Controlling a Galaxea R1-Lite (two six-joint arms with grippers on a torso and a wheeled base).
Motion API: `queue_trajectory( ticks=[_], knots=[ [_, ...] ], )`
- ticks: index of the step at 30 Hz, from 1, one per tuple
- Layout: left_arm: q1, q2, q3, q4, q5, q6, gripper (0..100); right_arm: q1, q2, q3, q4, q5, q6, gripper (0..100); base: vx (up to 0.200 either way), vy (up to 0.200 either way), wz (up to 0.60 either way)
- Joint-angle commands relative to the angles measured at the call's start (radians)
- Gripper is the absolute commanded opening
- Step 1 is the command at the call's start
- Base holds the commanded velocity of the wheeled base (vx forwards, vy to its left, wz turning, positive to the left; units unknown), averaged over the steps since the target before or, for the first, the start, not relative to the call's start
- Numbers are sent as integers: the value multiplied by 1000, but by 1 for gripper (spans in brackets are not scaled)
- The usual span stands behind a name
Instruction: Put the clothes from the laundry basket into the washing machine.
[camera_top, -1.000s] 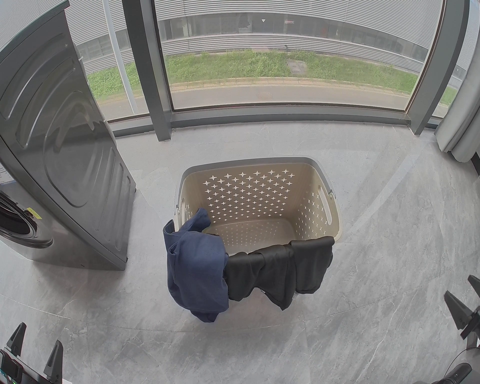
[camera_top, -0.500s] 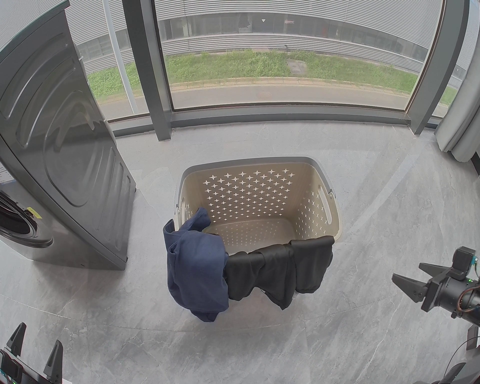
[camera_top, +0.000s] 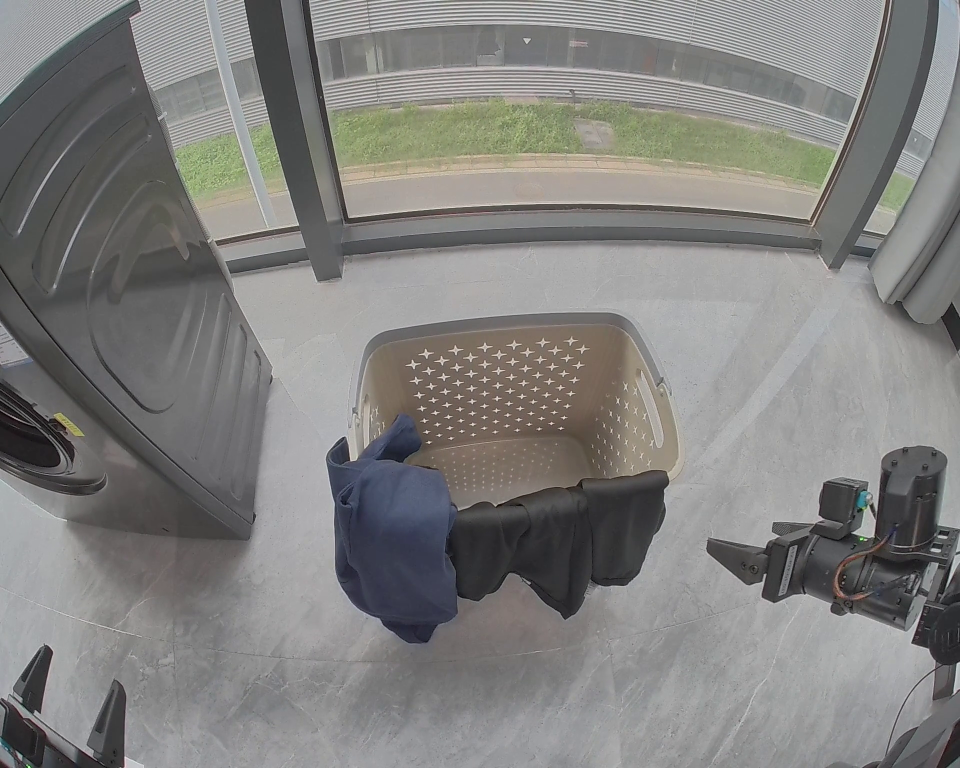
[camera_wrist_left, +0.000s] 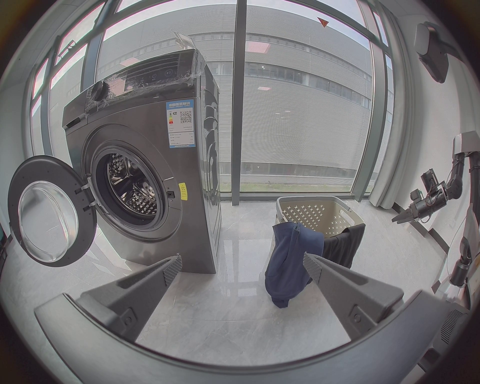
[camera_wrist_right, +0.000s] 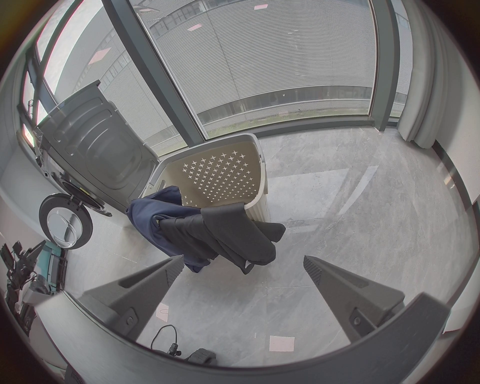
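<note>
- Hanging over the near rim of the laundry basket (camera_top: 500, 390) were both pieces of clothing. A blue garment (camera_top: 392, 540) sat at the near left corner, and a black garment (camera_top: 560, 545) was spread along the rest of that edge.
- The two overlapped where they met. Most of each one draped down the outside wall toward the floor (camera_top: 760, 360), and the blue one reached lower.
- The basket itself was a beige plastic tub with star-shaped holes and a grey rim, standing upright on the grey tiles.
- The washing machine (camera_top: 130, 290) stood to the left of the basket, apart from it. Its round door (camera_wrist_left: 47, 210) was swung wide open, so the drum (camera_wrist_left: 127, 185) was on show.
- The right gripper (camera_wrist_right: 241, 260) was off to the right of the basket, up above the floor. Its fingers were spread apart with nothing between them and pointed toward the black garment.
- The left gripper (camera_wrist_left: 241, 259) was low at the near left, well away from the basket. Its fingers were also wide apart and held nothing.
- Behind it all ran a big window (camera_top: 560, 100), with a pale curtain (camera_top: 925, 250) at the far right.
</note>
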Motion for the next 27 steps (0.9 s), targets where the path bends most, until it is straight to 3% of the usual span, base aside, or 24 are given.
queue_trajectory(
  ticks=[1,12,27],
  knots=[
    [0,-12,18,0,0,0,100,12,105,-46,-2,-1,3,100,0,0,0],
    [0,-12,18,0,0,-2,100,26,226,-120,-5,2,27,100,0,0,0],
    [0,-12,18,-1,0,4,100,52,485,-175,-250,2,26,100,0,0,0]
  ],
)
